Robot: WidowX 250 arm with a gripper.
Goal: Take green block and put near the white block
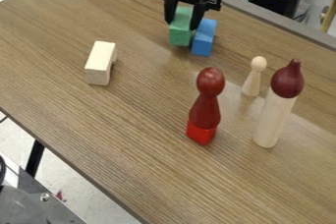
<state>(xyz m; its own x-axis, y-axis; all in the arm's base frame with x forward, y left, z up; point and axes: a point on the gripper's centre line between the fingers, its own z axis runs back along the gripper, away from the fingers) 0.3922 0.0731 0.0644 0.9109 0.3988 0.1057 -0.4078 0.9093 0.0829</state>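
My gripper (pixel 182 24) hangs at the top of the camera view, low over the table and overlapping the upper part of the green block (pixel 180 37). Close against the right side of that block lies the blue block (pixel 204 38). To the left, separate from both, the white block (pixel 99 64) rests on the tabletop; it is pale and elongated, with a notch on its right side. Whether the gripper holds the green block cannot be made out.
On the wooden table (pixel 131 134) stand a dark red figure (pixel 205 105) on a red block (pixel 201 133), a small pale peg (pixel 253 79), and a pale cylinder (pixel 271 120) topped by a dark red piece (pixel 287 80). The near table edge slants along the lower left.
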